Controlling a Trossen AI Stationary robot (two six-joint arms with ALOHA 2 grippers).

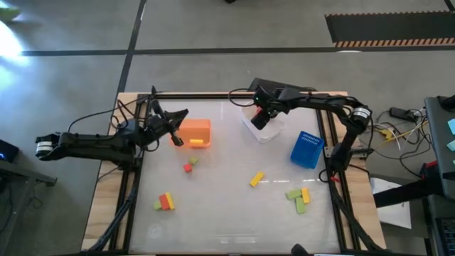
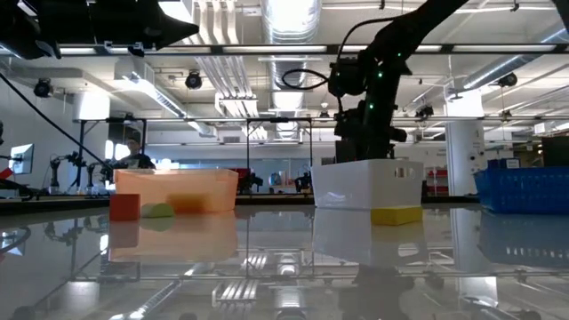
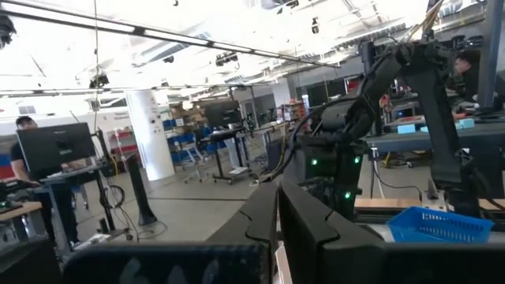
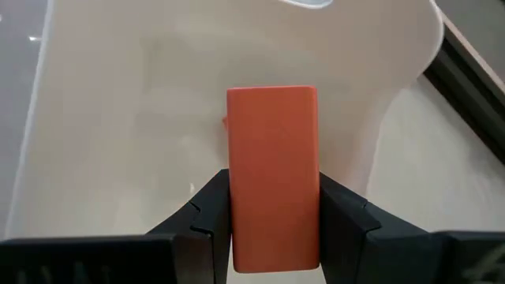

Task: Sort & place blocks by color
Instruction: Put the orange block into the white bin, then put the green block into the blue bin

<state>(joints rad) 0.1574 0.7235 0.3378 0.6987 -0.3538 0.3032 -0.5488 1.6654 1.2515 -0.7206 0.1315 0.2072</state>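
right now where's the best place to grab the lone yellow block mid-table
Judging from the high view, take the yellow block across its short width, at the middle of its length, coming straight down from above. It lies flat and slanted on the table with nothing touching it, so both long sides look free; the fingers would need turning to match its slant.

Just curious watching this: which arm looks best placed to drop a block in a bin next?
The right one. Its tool already clamps a red block directly above the white bin. The left tool carries nothing, beside the orange bin.
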